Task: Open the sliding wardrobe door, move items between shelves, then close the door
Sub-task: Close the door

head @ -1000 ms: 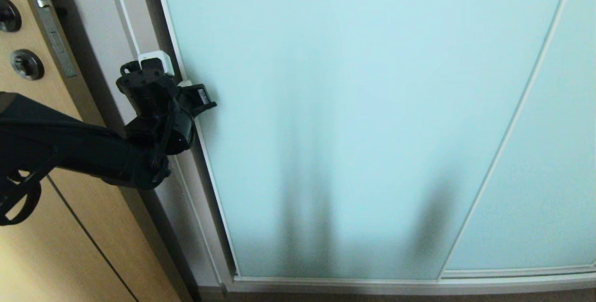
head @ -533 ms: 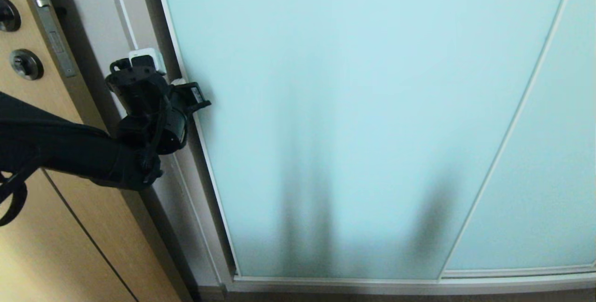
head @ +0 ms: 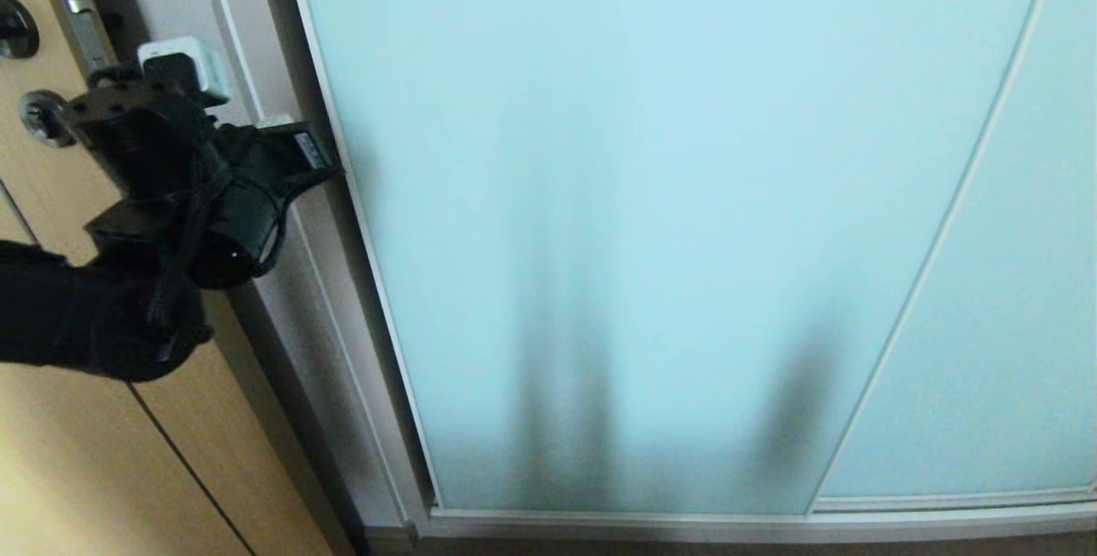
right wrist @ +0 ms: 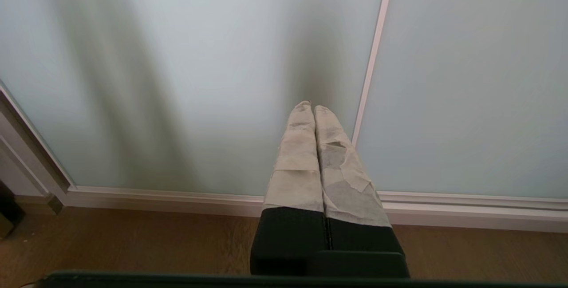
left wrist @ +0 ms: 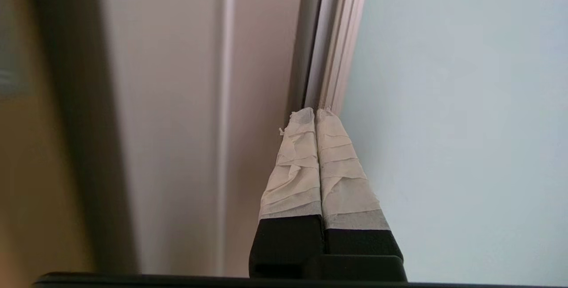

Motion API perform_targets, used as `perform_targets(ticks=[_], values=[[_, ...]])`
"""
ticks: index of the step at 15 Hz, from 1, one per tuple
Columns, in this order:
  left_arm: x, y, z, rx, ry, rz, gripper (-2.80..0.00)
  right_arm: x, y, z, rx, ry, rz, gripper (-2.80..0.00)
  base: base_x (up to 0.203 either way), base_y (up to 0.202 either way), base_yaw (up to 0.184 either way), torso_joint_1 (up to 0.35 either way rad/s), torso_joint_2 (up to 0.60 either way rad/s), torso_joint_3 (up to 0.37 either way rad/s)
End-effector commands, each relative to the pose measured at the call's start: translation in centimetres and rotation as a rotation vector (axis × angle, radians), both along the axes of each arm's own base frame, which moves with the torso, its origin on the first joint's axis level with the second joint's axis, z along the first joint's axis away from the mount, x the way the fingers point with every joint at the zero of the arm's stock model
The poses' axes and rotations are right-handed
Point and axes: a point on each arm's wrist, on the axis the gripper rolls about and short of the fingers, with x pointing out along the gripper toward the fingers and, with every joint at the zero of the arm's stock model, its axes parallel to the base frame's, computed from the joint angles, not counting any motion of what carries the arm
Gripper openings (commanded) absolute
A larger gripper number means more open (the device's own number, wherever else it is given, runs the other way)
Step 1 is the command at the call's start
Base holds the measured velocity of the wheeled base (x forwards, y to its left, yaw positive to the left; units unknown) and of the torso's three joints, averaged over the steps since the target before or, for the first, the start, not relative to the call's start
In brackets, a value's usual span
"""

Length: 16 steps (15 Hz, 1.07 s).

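Observation:
The sliding wardrobe door (head: 643,196) is a frosted aqua glass panel in a thin pale frame, and it stands shut. The items and the shelves are hidden behind it; only dark upright shadows show through the glass. My left gripper (head: 283,132) hangs just left of the door's left edge, over the grey side frame. In the left wrist view its taped fingers (left wrist: 293,168) are pressed together and empty, with the tips of the left gripper (left wrist: 314,112) pointing at the door's edge strip (left wrist: 337,57). My right gripper (right wrist: 313,107) is shut and empty, low before the door glass (right wrist: 177,79).
A tan wood-grain door (head: 68,453) with dark round hardware (head: 38,115) stands close on the left, behind my left arm. The wardrobe's grey side frame (head: 317,325) separates it from the glass. A second glass panel (head: 1011,325) lies to the right. Wood floor (right wrist: 133,243) runs along the bottom rail.
My left arm has drawn back to the left and up in the head view, off the door's edge. The gripper stayed shut and the door has not moved.

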Motion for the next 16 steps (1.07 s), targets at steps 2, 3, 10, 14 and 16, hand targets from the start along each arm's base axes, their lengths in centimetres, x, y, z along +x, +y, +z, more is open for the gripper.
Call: perform_targets(ticks=[2,3,10,14,16], values=[[-6.0,0.9,2.9,0.001,-0.056,-0.001,-2.8,0.0,0.0,0.0,0.0,0.0,0.0,-2.8,0.0,0.0,0.0,0.0,0.0,0.0],[-7.8,1.3,3.0,0.005,-0.05,0.0,-2.8,0.0,0.0,0.0,0.0,0.0,0.0,-2.8,0.0,0.0,0.0,0.0,0.0,0.0],[-25.1,3.9,2.8,0.057,-0.023,0.022,-2.8,0.0,0.0,0.0,0.0,0.0,0.0,-2.8,0.0,0.0,0.0,0.0,0.0,0.0],[-34.3,5.3,-1.5,0.078,0.091,0.03,-2.8,0.0,0.0,0.0,0.0,0.0,0.0,-2.8,0.0,0.0,0.0,0.0,0.0,0.0],[-36.2,5.5,-4.5,0.034,0.169,0.11,-2.8,0.0,0.0,0.0,0.0,0.0,0.0,-2.8,0.0,0.0,0.0,0.0,0.0,0.0]])
